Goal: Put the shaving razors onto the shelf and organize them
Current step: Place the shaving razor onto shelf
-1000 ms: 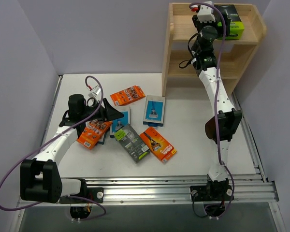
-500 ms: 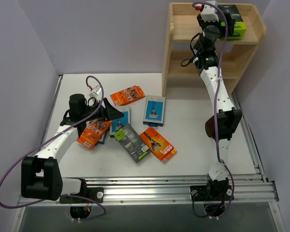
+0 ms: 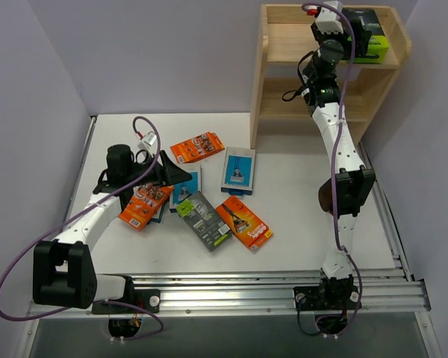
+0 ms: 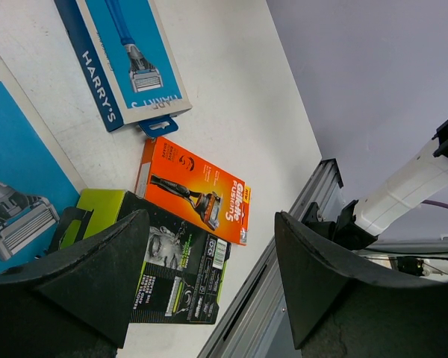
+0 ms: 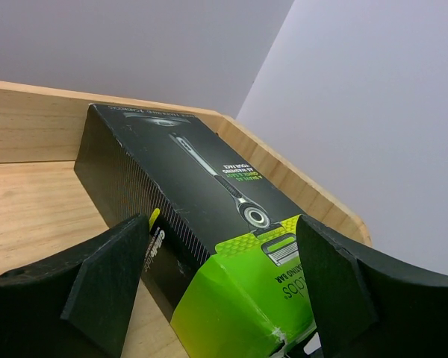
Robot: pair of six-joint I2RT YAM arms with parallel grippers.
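The right gripper [image 5: 222, 224] is up at the top tier of the shelf [image 3: 278, 68], both fingers at the left and front of a black box with a lime-green end [image 5: 201, 179]. The box is not gripped between them, though I cannot tell whether the pads actually press on it. It lies flat on the top tier's boards, towards the right side panel, with its green end nearest the wrist camera. Down on the table [image 3: 299, 201], the left gripper [image 4: 209, 224] is spread wide with nothing between its fingers. It hangs over the cluster of packs, and below the gap the wrist view shows a second black box [image 4: 172, 272] lying beside an orange pack [image 4: 198, 198] (the two look to be touching at a corner). Further out, one light-blue card [image 3: 185, 188] sits just under that gripper and another [image 3: 238, 170] lies nearer the foot of the shelf. A second orange pack [image 3: 144, 205] lies to the left by the arm, and a third [image 3: 198, 147] sits apart towards the back of the table.
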